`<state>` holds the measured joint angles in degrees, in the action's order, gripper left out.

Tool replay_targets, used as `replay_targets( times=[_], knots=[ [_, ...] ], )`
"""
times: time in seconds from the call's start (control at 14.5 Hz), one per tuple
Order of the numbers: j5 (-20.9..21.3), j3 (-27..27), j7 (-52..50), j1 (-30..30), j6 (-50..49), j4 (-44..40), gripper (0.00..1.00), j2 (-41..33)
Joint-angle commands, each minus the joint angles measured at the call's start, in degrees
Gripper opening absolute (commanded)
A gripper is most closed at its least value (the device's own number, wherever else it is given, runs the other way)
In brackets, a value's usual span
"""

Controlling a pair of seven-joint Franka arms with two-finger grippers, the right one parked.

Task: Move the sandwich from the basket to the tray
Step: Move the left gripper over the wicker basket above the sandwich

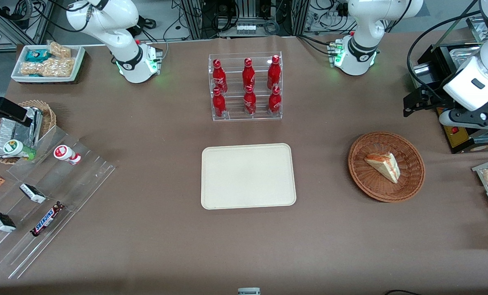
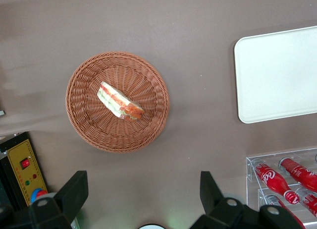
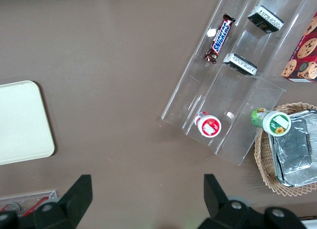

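The job has not really started yet. The sandwich lies in the round wicker basket, on the brown tabletop toward the working arm's end. It is a little wedge with red and green layers, resting on its side near the middle of the basket. Nothing is touching it.

The gripper hangs up in the air, well apart from the sandwich. From the front it shows high above the tabletop, farther from the front camera than the basket and more toward the working arm's end. Its fingers are spread wide, and there is nothing between them.

The cream tray sits flat in the middle of the tabletop, beside the basket but not touching it. Nothing lies on it. A clear rack of red cola bottles stands farther from the front camera than the tray.

So every step is left, I think. The gripper must go down to the basket, close on the sandwich, lift it, carry it over to the tray, and let it go there.
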<state>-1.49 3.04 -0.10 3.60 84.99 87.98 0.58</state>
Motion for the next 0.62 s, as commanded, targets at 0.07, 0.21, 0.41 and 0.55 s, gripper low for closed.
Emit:
replay_targets(
  times=[0.07,0.21,0.41,0.55],
  knots=[
    [-0.09,-0.23,0.10,0.18,-0.62,-0.44,1.00,-0.50],
    [0.00,-0.23,0.27,0.18,-0.71,-0.44,1.00,-0.50],
    [0.08,-0.14,0.19,0.18,-1.49,-0.36,1.00,-0.50],
    [0.26,-0.14,0.01,0.18,-3.86,0.17,1.00,-0.32]
  ],
)
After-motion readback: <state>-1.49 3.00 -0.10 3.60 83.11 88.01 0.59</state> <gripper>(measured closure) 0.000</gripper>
